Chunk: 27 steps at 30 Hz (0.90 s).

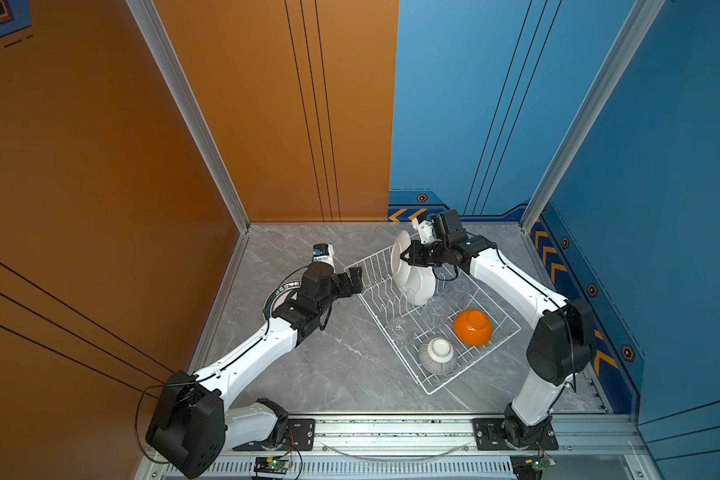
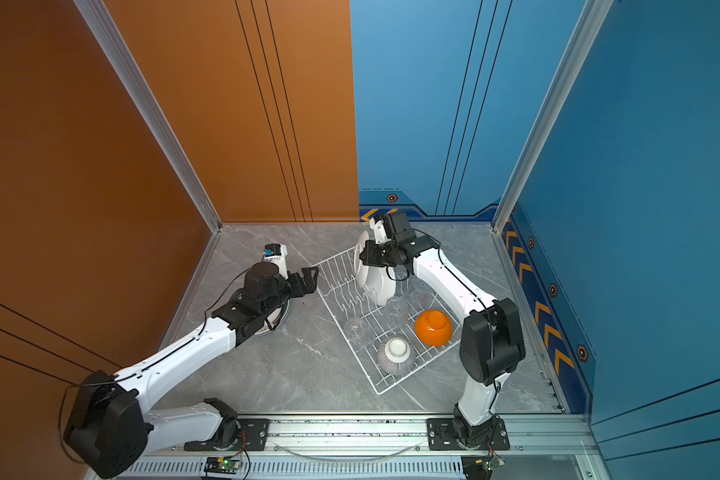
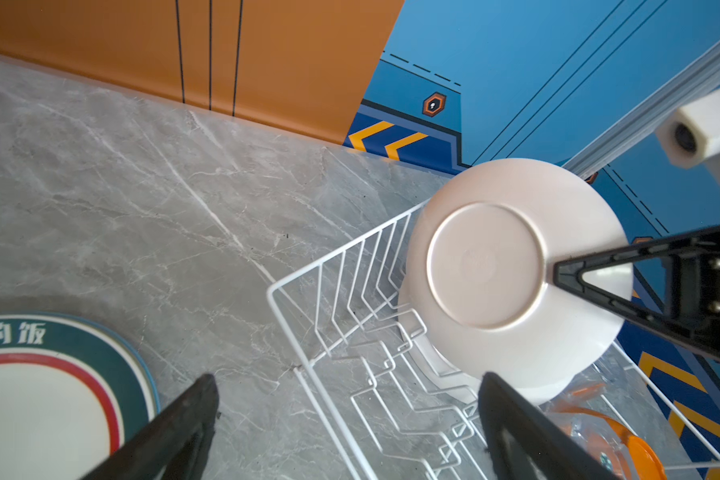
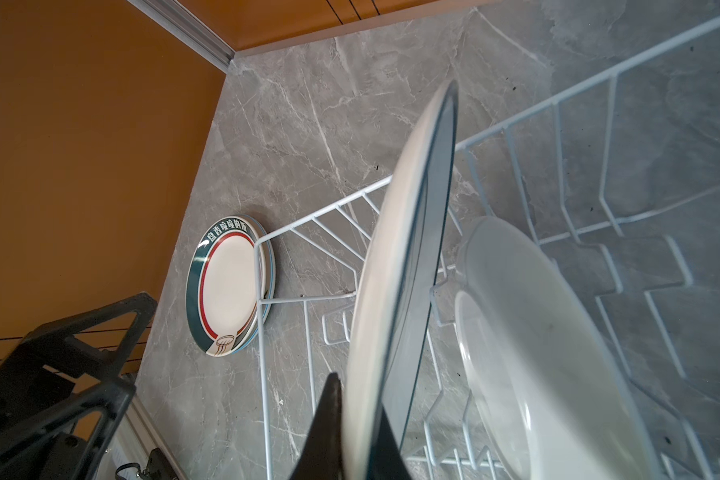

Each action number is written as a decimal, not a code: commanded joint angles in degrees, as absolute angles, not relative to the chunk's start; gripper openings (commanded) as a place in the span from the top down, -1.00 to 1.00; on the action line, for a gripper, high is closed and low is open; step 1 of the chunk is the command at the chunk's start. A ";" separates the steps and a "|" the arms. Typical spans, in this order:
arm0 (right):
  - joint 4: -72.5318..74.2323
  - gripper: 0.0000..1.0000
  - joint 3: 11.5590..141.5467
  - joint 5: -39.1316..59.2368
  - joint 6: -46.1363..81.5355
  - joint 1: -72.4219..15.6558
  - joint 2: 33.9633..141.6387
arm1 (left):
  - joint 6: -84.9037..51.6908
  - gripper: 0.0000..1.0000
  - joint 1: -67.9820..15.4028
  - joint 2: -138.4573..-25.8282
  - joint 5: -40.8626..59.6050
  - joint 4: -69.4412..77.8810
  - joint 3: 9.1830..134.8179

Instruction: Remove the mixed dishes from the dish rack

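Plate (image 3: 487, 266), white-backed, dark-faced, clamped at its rim by right fingers (image 4: 329, 415), upright at far end of dish rack (image 3: 269, 291), mid-frame in both top views. Lift straight up and clear, keep vertical, carry toward green-ringed plate (image 4: 229, 286) on tabletop (image 1: 350, 374). Left fingers (image 3: 175, 432) spread, empty.

**Bimanual pose, seen in both top views.** Your left white-and-black jointed arm (image 1: 250, 357) rises from its base at the near edge. It folds at the elbow and reaches forward and inward, with the wrist roughly level. Its black two-fingered left end effector (image 1: 355, 281) hangs free, fingers spread wide and gripping nothing. Your right white-and-black jointed arm (image 1: 512, 278) stands up from its own base, bends at the elbow, then stretches back and leftward. Its black right end effector (image 1: 406, 255) is clamped on the rim of the upright round white-backed plate (image 1: 398, 245), with one finger on each face.
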<state>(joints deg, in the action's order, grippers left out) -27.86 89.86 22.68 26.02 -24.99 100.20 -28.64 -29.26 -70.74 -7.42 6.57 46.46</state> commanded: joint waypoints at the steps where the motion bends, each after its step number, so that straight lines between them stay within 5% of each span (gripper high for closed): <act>1: -25.31 1.00 92.72 19.16 27.89 -24.08 95.17 | -23.82 -0.96 -30.87 -71.18 -8.80 9.81 47.09; 27: -25.24 1.00 88.21 6.45 43.82 -28.67 84.31 | 10.68 -0.96 -48.23 -83.05 -19.67 51.78 40.42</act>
